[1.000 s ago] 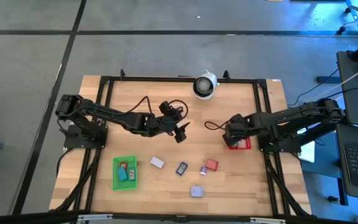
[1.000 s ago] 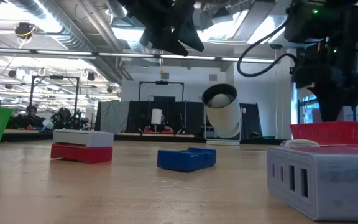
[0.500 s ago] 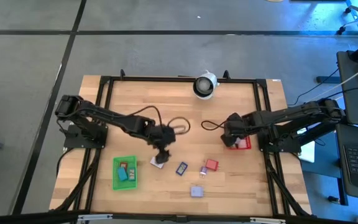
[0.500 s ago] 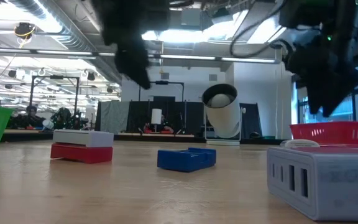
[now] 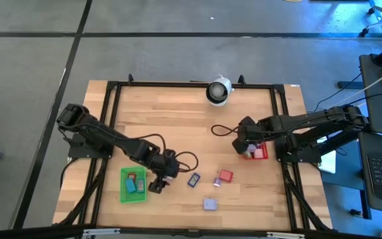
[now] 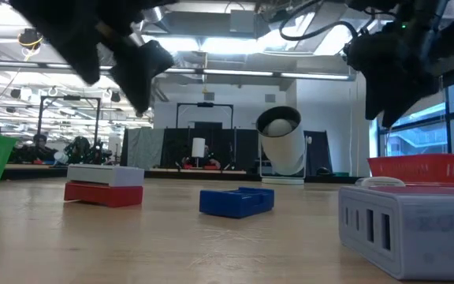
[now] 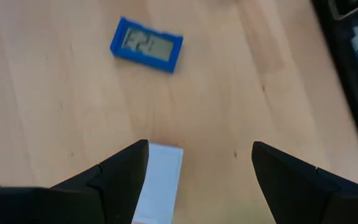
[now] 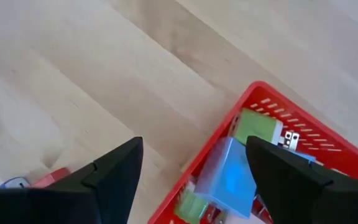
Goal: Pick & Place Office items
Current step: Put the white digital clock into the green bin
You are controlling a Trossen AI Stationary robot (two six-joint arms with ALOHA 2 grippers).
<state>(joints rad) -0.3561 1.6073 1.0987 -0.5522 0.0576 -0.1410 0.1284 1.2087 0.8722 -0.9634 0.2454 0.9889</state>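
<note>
The left gripper (image 7: 197, 180) hangs fingers spread over the bench (image 5: 178, 113), a white-lavender item (image 7: 159, 183) beside one finger and a blue one (image 7: 146, 48) farther ahead. The right gripper (image 8: 191, 180), fingers also spread and empty, hovers at the red bin (image 8: 328, 140). Both bins already hold pieces; about six still lie loose, so I judge roughly half remains.

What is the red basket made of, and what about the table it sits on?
The red basket looks like moulded plastic: glossy, with rows of little slots in its wall. The table looks like wood, pale boards with grain lines and a smooth finish. The blue item on it also seems plastic, with a grey screen.
</note>
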